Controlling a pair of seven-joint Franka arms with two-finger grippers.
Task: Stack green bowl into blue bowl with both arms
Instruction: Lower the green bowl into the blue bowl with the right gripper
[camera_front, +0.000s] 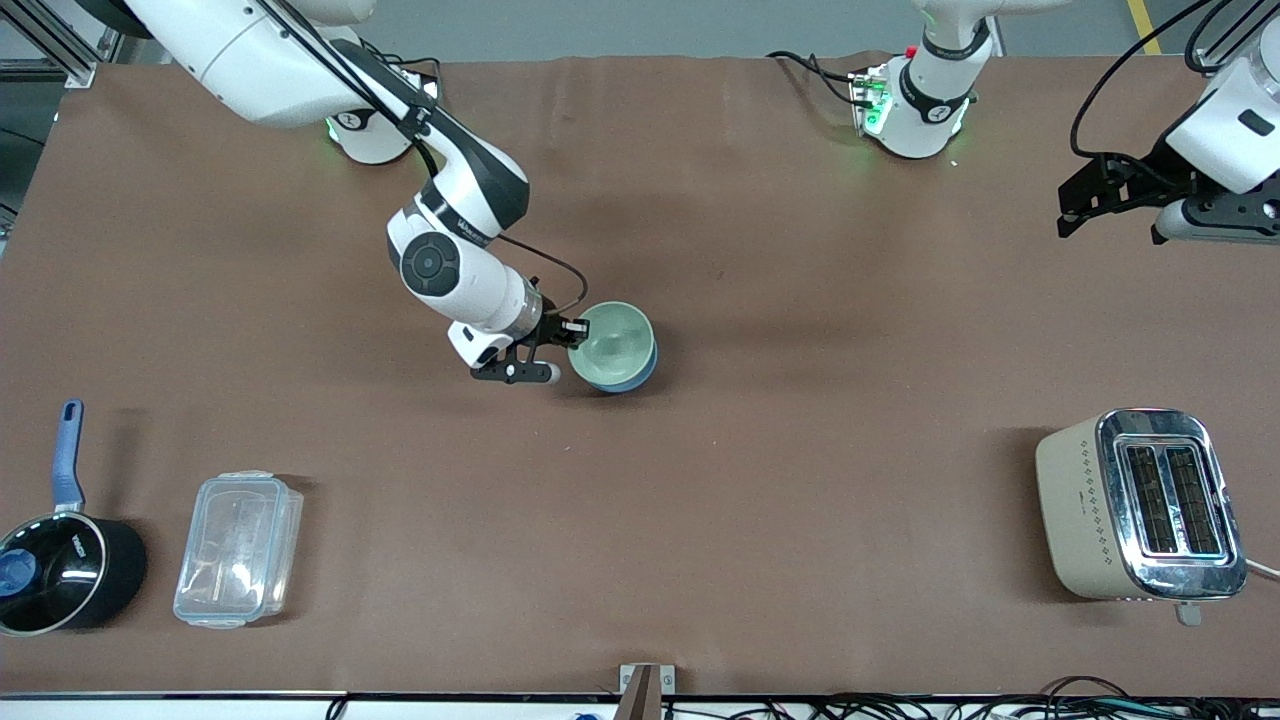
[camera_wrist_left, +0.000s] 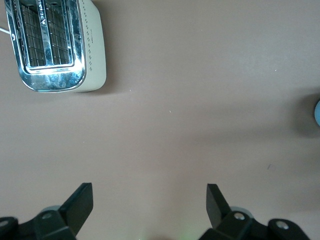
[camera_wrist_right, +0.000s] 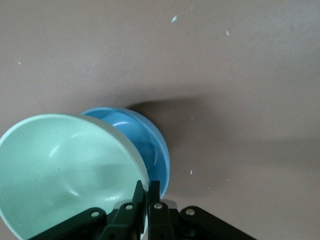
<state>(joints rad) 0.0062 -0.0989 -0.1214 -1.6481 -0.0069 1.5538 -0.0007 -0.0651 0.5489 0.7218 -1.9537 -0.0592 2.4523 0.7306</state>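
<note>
The green bowl hangs tilted over the blue bowl at the middle of the table. My right gripper is shut on the green bowl's rim at the side toward the right arm's end. In the right wrist view the green bowl partly covers the blue bowl, and the gripper pinches the green rim. My left gripper is open and empty, up over the table's left arm end; it shows in the left wrist view over bare table.
A beige and chrome toaster stands toward the left arm's end, also in the left wrist view. A black saucepan with a blue handle and a clear plastic box lie near the front camera toward the right arm's end.
</note>
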